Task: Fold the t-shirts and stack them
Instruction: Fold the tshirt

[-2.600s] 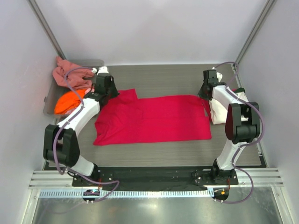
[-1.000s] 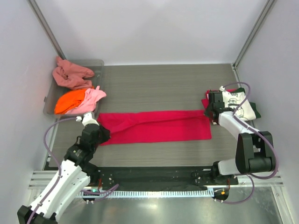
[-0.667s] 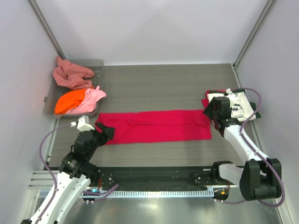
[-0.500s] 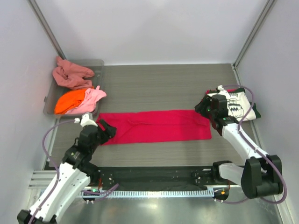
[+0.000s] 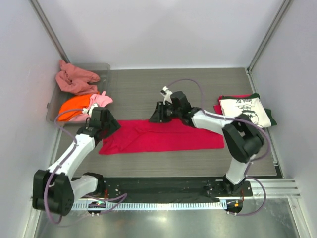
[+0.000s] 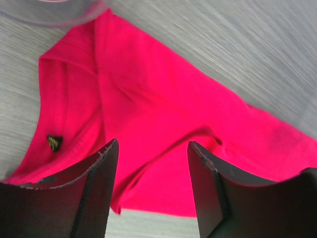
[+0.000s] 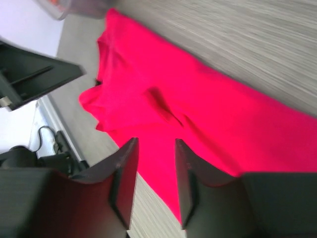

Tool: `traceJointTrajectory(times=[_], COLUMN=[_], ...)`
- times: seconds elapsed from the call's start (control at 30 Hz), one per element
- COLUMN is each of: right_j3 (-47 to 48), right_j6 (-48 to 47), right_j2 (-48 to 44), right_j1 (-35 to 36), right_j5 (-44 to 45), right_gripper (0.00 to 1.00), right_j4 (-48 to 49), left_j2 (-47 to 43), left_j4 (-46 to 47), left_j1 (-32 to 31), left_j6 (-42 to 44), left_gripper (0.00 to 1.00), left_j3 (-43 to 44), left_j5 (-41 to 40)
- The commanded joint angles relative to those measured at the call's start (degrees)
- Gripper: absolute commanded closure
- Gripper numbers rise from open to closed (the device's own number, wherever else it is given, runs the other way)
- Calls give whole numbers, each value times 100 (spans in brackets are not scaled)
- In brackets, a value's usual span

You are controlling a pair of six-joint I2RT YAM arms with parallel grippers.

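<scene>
The crimson-red t-shirt [image 5: 168, 135] lies on the table folded into a long strip, also seen in the left wrist view [image 6: 148, 89] and the right wrist view [image 7: 208, 114]. My left gripper [image 5: 111, 125] [image 6: 152, 146] hovers open over the strip's left end, nothing between its fingers. My right gripper [image 5: 155, 117] [image 7: 156, 144] reaches in from the right and stands open over the strip's far edge near the middle, holding nothing. A folded cream t-shirt with dark print [image 5: 246, 110] tops a small stack at the right, with dark green [image 5: 268, 113] and red edges showing under it.
A clear grey bin [image 5: 51, 106] at the far left holds salmon-pink [image 5: 74, 79], orange [image 5: 73, 107] and light pink [image 5: 101, 99] t-shirts; its rim shows at the top of the left wrist view [image 6: 59, 7]. Side walls and slanted frame posts close in the table.
Both grippers have opened. The left arm moved down to the strip's left end. The right arm swung from the stack at the right across to the middle of the red shirt.
</scene>
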Motion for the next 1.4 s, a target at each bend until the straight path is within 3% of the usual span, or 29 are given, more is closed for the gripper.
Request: traceJointTrajectory(times=[0.0, 0.1, 0.33, 0.67, 0.73, 0.87, 1.07, 1.13, 1.17, 1.27, 1.37], right_j3=[701, 1140, 1801, 1767, 1600, 1398, 362, -52, -183, -693, -844], right_j6=[150, 98, 35, -254, -333, -614, -720, -895, -931, -984, -914], right_j2=[709, 1263, 2144, 2479, 2427, 2198, 1329, 996, 889, 530, 353], right_j1=[173, 393, 587, 727, 727, 736, 736, 727, 727, 727, 727], right_j5=[-596, -842, -1088, -1343, -1405, -1247, -1265, -1125, -1054, -1053, -1097], right_gripper=[57, 46, 46, 50, 57, 86, 88, 82, 65, 49, 43], right_j4=[613, 842, 833, 605, 596, 306, 482, 228, 157, 156, 209], left_j2=[423, 906, 1812, 2130, 2122, 2095, 2069, 2060, 2060, 2095, 2104], left_j4=[670, 847, 690, -84, -111, -67, -58, -40, -23, 4, 21], left_j1=[279, 289, 280, 289, 280, 280, 280, 289, 289, 280, 271], left_j6=[-52, -192, -343, -492, -466, -413, -316, -325, -308, -281, -290], left_gripper=[42, 43, 47, 47, 48, 49, 50, 50, 50, 50, 50], left_j3=[-72, -38, 112, 252, 235, 217, 208, 200, 200, 208, 208], left_j5=[771, 973, 887, -124, -168, -159, -212, -221, -221, -265, -265])
